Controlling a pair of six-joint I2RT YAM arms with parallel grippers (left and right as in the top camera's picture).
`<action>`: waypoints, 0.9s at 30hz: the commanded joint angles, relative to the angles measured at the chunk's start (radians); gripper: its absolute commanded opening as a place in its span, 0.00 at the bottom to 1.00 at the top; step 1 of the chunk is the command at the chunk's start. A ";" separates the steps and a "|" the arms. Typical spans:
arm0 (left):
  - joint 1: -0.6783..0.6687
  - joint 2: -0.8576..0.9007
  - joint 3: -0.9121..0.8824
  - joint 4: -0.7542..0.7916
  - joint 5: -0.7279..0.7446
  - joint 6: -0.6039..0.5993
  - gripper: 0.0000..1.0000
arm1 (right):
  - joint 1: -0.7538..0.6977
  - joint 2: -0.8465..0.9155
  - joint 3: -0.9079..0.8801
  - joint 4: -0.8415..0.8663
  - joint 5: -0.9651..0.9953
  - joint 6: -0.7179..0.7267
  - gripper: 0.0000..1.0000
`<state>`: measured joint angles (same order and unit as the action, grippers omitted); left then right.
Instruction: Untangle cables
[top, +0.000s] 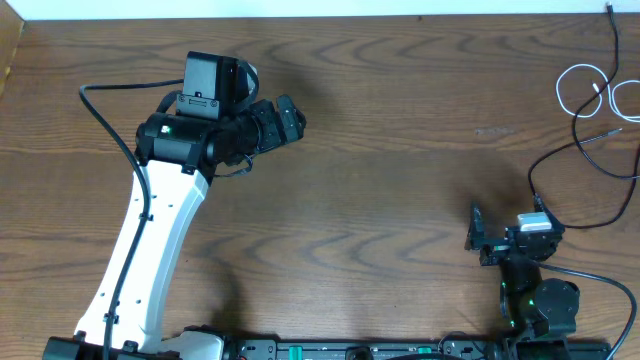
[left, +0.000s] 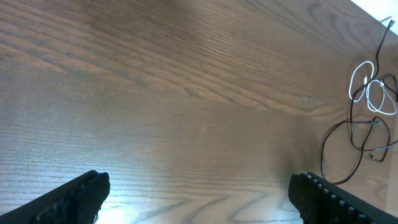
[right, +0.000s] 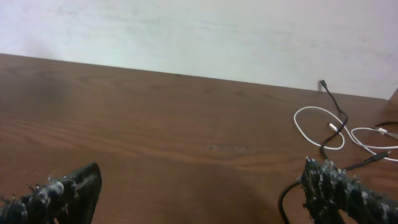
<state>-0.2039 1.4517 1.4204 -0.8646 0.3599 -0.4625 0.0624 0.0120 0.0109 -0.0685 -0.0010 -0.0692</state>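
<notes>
The white cable (top: 563, 86) lies in small loops at the far right edge of the wooden table (top: 400, 120). The thin black cable (top: 553, 155) crosses the white loops and trails toward the right arm. Both also show in the left wrist view, white (left: 364, 81) and black (left: 348, 143), and in the right wrist view, white (right: 317, 127) and black (right: 334, 107). My left gripper (top: 296, 116) is open and empty over the table's left-centre, far from the cables; its view shows the fingers spread wide (left: 199, 199). My right gripper (top: 474, 235) is open and empty, left of and nearer than the cables (right: 199, 193).
A thick black wire (top: 110, 125) runs along the left arm. A light wall (right: 199, 31) stands behind the table's far edge. The cables reach the table's right edge.
</notes>
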 joint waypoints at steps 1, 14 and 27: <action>0.000 0.002 0.005 -0.003 -0.013 0.021 0.98 | 0.004 -0.007 -0.006 0.027 -0.002 0.012 0.99; 0.000 0.002 0.005 -0.003 -0.013 0.021 0.98 | 0.004 -0.007 -0.006 0.167 -0.002 0.012 0.99; 0.000 0.002 0.006 -0.003 -0.013 0.021 0.98 | 0.004 -0.003 -0.005 -0.007 -0.002 0.012 0.99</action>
<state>-0.2039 1.4517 1.4208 -0.8646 0.3599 -0.4625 0.0624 0.0128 0.0067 -0.0708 -0.0013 -0.0692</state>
